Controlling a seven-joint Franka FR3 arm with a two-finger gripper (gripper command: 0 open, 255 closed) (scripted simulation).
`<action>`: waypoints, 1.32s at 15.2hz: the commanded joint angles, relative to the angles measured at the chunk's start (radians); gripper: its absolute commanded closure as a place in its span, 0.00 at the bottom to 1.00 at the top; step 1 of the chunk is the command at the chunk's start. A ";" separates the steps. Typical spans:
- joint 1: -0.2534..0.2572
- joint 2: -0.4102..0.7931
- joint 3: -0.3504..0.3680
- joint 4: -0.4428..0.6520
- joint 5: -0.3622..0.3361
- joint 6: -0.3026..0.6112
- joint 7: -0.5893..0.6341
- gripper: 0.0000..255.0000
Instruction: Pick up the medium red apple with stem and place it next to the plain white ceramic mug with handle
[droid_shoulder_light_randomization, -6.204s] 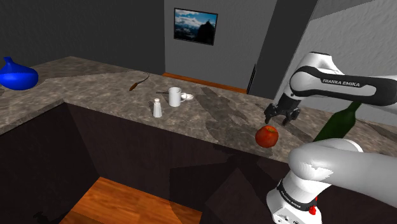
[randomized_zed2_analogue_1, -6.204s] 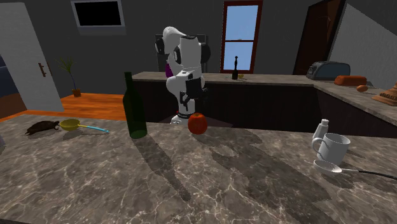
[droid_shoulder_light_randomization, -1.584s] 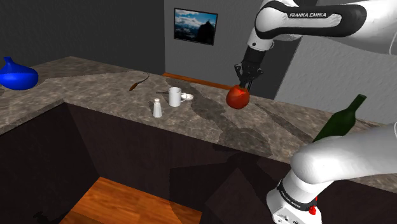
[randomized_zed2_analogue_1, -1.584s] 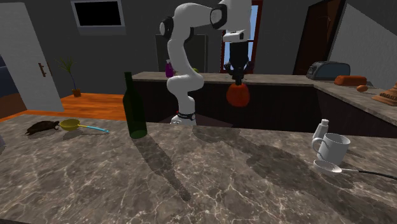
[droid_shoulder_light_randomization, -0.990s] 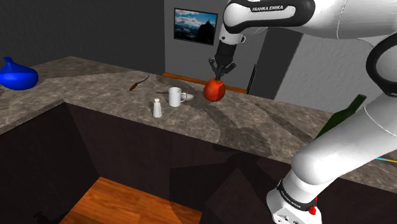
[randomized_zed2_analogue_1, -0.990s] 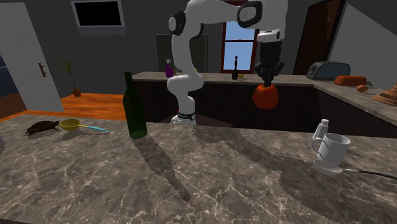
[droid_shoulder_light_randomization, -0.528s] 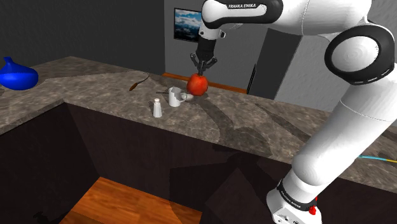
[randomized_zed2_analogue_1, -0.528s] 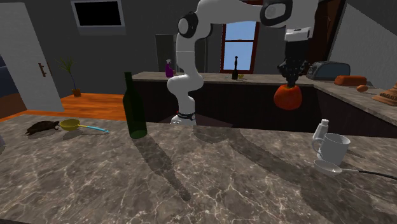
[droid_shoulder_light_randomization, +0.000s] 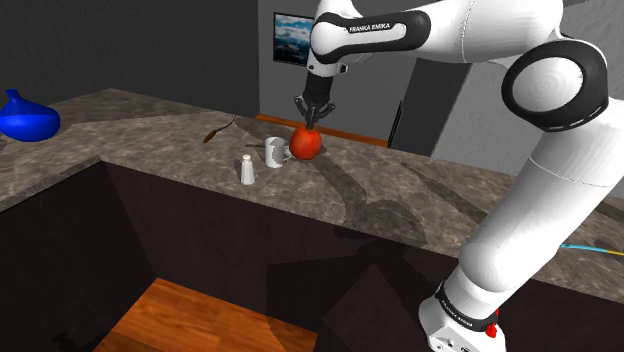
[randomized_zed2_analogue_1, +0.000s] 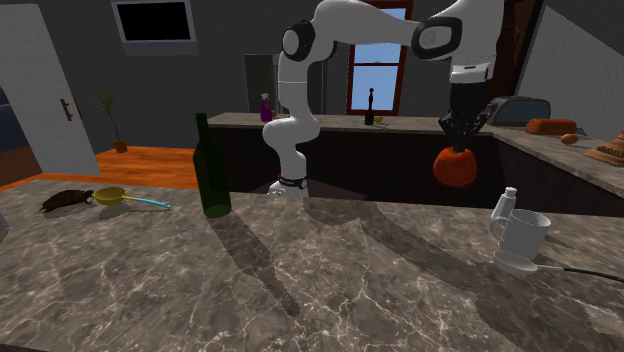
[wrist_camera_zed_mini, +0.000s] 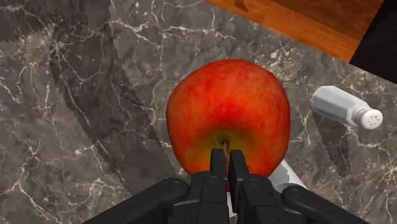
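fingers (wrist_camera_zed_mini: 218, 167) closed, pinching the apple (wrist_camera_zed_mini: 226, 108) right at the stem end. the red fruit hangs straight below them. shoulder and second exterior views both put it in the air, clear of the marbled surface (wrist_camera_zed_mini: 83, 127), not set down.

white mug (randomized_zed2_analogue_1: 522, 232) sits on the surface, lower than the fingers and off to one side. in the shoulder view the apple overlaps the mug's edge. in the second exterior view there's a clear gap between them. so i read it as near the mug, not over it. a white edge peeks out from under the apple in the wrist view, can't tell what it belongs to.

further out from the fingers: white shaker (wrist_camera_zed_mini: 347, 108) just beside the mug, spoon (randomized_zed2_analogue_1: 520, 264) at the mug's base, green bottle (randomized_zed2_analogue_1: 211, 170) well apart.

step: carry leg, looks close to done. lowering and release remain.

next move, my read: come down onto a bare patch beside the mug, away from shaker and spoon. get the apple onto the surface before opening. it's round and the hold is on a thin stem, so a high drop would likely roll or bump the mug. go slow.
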 joint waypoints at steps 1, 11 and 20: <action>0.000 0.002 0.000 -0.023 0.000 0.026 -0.001 1.00; 0.001 0.021 0.000 -0.135 -0.004 0.157 -0.002 1.00; 0.003 0.056 0.000 -0.216 -0.012 0.271 0.000 1.00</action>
